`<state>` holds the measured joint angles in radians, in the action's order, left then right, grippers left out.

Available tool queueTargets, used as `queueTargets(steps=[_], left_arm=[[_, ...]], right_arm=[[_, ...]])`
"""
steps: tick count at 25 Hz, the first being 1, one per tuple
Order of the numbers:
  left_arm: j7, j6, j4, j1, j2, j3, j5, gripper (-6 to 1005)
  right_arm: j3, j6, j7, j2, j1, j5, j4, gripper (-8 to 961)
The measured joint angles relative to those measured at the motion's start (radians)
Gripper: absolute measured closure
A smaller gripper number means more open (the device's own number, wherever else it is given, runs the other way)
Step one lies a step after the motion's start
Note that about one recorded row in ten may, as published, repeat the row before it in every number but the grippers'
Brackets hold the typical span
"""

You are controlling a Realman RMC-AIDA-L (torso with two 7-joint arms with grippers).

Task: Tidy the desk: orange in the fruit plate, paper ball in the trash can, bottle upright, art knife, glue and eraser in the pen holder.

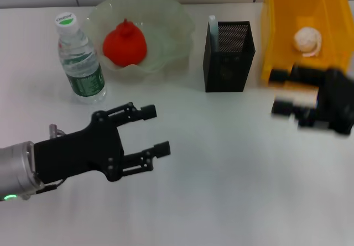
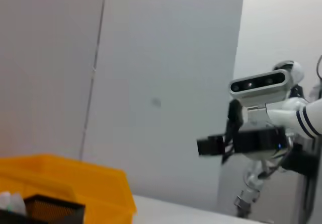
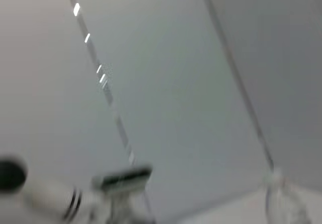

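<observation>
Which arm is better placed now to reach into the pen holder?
Probably the right: the right gripper is open and empty over the table, facing the pen holder. The left gripper is farther from it.

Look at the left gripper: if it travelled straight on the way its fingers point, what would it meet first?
The left gripper, open and empty, points rightward and slightly away across bare table. The way looks free at first; farther on, probably the right gripper before the trash can, though depth is unclear.

Head camera looks down; both wrist cameras face walls.
</observation>
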<state>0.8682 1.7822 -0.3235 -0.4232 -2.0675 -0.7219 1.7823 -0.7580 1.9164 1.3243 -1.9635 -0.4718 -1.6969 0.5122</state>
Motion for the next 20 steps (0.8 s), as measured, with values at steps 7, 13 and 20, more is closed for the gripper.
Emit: queueTargets(steps=[7, 13, 20], left_arm=[[0.072, -0.049, -0.006, -0.026, 0.005, -0.049, 0.021, 261], [0.105, -0.056, -0.011, -0.047, 0.006, -0.05, 0.076, 250], [0.106, -0.044, -0.013, -0.051, 0.007, -0.051, 0.112, 222]], right_arm=[[0.002, -0.073, -0.146, -0.045, 0.01, -0.195, -0.043, 247], [0.011, -0.126, -0.15, -0.068, 0.011, -0.237, -0.047, 244], [0.011, -0.166, -0.16, -0.085, 0.025, -0.236, -0.047, 244]])
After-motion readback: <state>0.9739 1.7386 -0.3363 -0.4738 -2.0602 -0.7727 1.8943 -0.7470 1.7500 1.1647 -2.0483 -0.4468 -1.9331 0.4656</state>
